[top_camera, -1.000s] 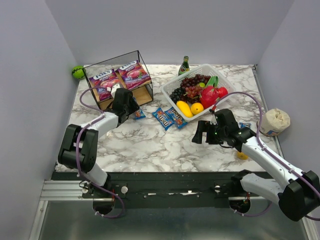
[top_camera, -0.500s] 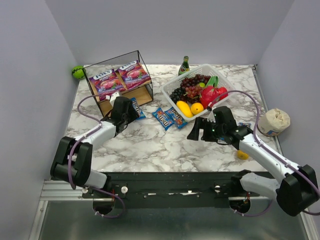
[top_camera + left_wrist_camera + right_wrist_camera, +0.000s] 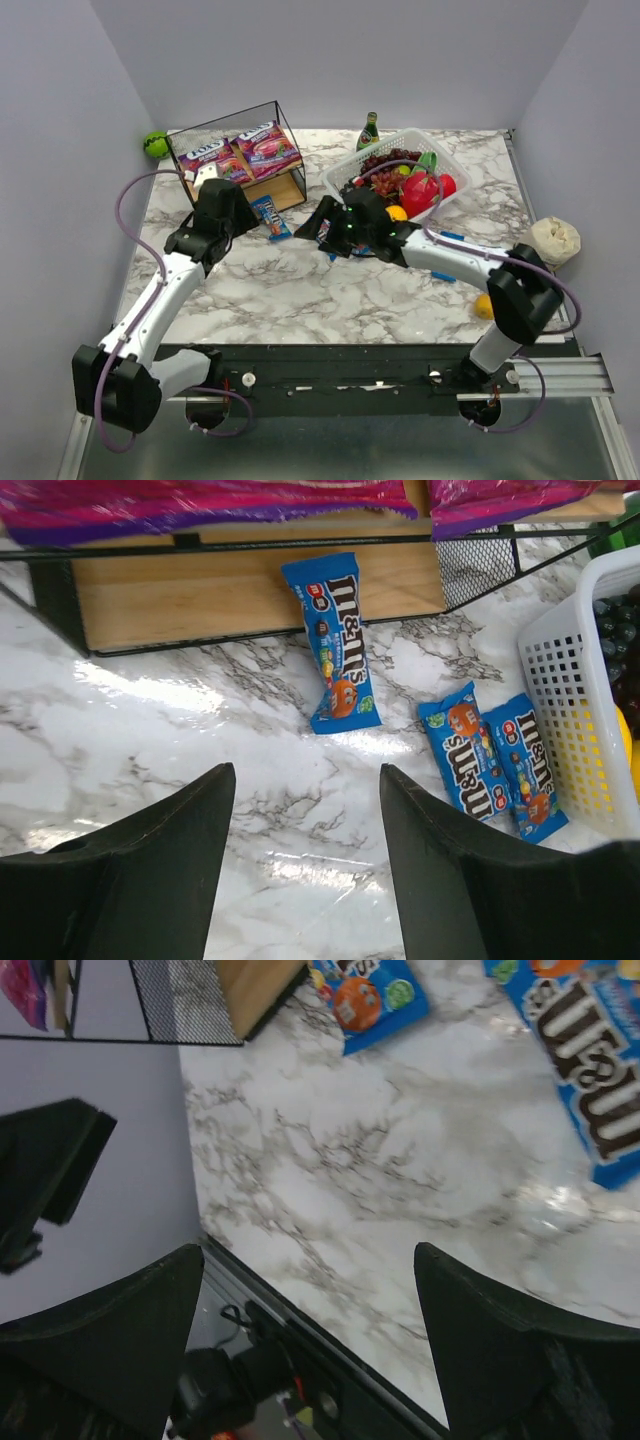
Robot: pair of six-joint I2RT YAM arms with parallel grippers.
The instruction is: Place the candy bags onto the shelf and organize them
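Blue packets (image 3: 337, 640) read "m&m's"; a purple bag (image 3: 207, 158) reads "FOX'S".

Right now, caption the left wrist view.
Open left claw facing three blue candy packets near black wire wooden-board shelf.

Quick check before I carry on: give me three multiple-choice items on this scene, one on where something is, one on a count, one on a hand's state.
1. Where do the two purple bags lie?
A) on the top board of the shelf
B) in the white basket
C) on the table

2. How many blue packets show in the left wrist view?
A) one
B) three
C) five

3. The left hand is:
A) shut on a packet
B) open and empty
C) shut on a bag

Answers:
1 A, both lie flat on the top board.
2 B, one lies at the shelf's foot and two lie side by side further right.
3 B, its fingers stand apart with nothing between them.
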